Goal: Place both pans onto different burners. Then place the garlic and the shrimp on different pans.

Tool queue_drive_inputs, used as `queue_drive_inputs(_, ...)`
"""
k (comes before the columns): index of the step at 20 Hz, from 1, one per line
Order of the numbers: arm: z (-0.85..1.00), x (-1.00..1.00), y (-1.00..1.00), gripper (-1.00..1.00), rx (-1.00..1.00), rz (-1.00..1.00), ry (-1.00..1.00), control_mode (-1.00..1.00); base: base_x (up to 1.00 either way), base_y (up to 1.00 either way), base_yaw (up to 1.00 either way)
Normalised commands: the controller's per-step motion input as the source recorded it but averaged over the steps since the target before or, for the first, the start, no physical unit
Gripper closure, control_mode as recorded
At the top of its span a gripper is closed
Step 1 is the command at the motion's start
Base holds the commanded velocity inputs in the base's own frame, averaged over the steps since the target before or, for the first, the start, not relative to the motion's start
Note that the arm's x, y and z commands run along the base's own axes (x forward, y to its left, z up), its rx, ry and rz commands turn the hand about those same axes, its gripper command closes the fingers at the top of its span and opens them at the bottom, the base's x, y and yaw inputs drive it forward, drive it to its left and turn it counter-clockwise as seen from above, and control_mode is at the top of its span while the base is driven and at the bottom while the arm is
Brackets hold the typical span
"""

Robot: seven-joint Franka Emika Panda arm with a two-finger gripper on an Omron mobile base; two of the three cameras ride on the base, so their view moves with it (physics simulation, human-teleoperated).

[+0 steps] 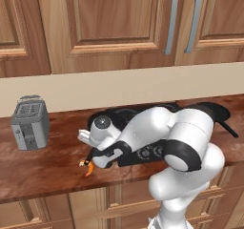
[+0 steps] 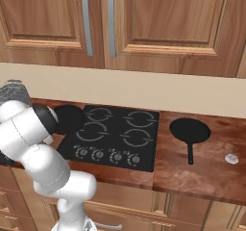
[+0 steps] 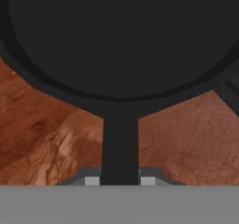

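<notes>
One black pan point(image 3: 121, 36) lies on the wooden counter just left of the cooktop point(image 2: 110, 150), seen also behind my arm point(image 2: 72, 117) point(image 1: 113, 114). Its straight handle point(image 3: 120, 143) runs between my fingertips point(image 3: 92, 181), and my gripper point(image 3: 120, 181) point(image 1: 92, 156) is shut on it. The second pan point(image 2: 190, 130) point(image 1: 215, 110) rests on the counter right of the cooktop, handle toward the front. All the burners point(image 2: 136, 138) are bare. The orange shrimp point(image 1: 88, 167) lies on the counter right beside my gripper. A small pale garlic point(image 2: 231, 158) sits at the far right.
A grey toaster point(image 1: 30, 123) stands on the counter at the left, against the wall. Wooden wall cabinets point(image 2: 110, 23) hang above the counter. Knobs point(image 2: 108, 154) line the cooktop's front edge. My arm hides much of the cooktop in the left base view.
</notes>
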Motion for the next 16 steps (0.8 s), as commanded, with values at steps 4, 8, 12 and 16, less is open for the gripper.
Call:
queue_drive_inputs(4,-0.11,0.0,-0.55,1.0,0.01,-0.07,0.0,-1.0,0.0,0.0,0.0)
queue_drive_inputs(8,-0.21,0.01,-0.53,1.0,0.04,-0.05,0.0,-1.0,0.0,0.0,0.0)
queue_drive_inputs(12,-0.25,0.1,-0.47,1.0,0.03,-0.04,0.03,-1.0,0.0,0.0,0.0)
queue_drive_inputs(16,-0.21,0.21,-0.47,1.0,0.02,-0.02,0.04,-1.0,0.0,0.0,0.0)
